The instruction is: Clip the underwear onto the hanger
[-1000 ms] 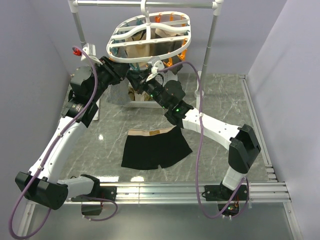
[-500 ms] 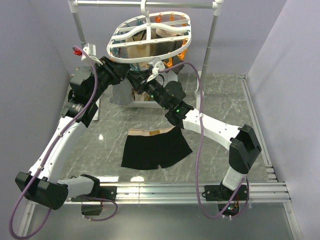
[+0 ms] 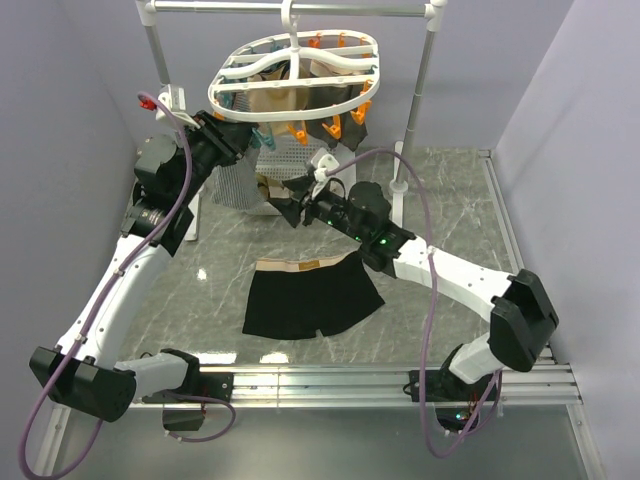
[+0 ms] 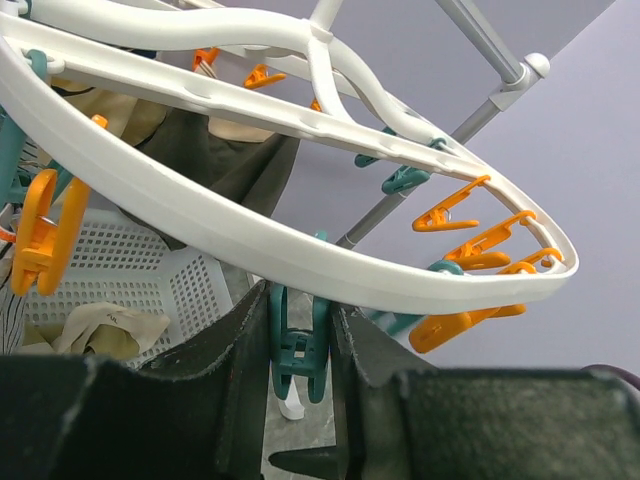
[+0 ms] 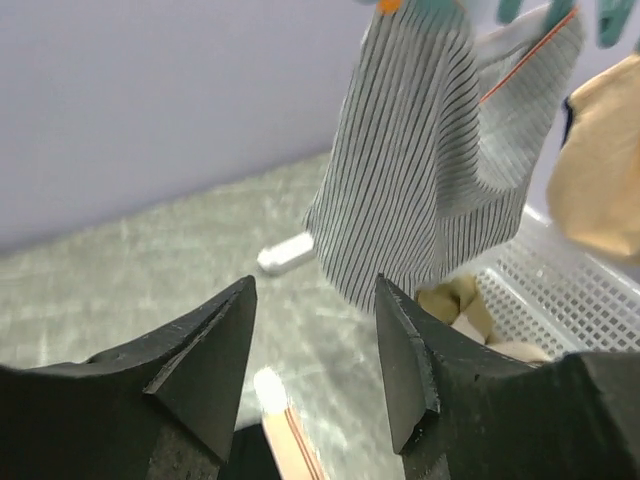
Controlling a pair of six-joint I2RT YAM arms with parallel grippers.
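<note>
The underwear [image 3: 312, 297], black with a tan waistband, lies flat on the table; a strip of its waistband [image 5: 285, 440] shows at the bottom of the right wrist view. The white oval hanger [image 3: 295, 75] hangs from the rail with orange and teal pins under it. My left gripper [image 3: 247, 142] is up under the hanger's near-left rim [image 4: 300, 250], shut on a teal clothespin [image 4: 298, 340]. My right gripper [image 3: 287, 203] hovers low between hanger and underwear, open and holding nothing [image 5: 315, 340].
A grey striped cloth [image 5: 420, 200] hangs from the hanger over the white perforated basket [image 5: 570, 290], which holds beige garments. The grey rail stand's posts [image 3: 415, 100] rise at the back. Orange pins [image 4: 470, 260] dangle at the frame's far end.
My right gripper opened and drew back down and toward the near side, away from the hanger. The hanger swung back toward level. My left gripper kept its hold on the pin.
</note>
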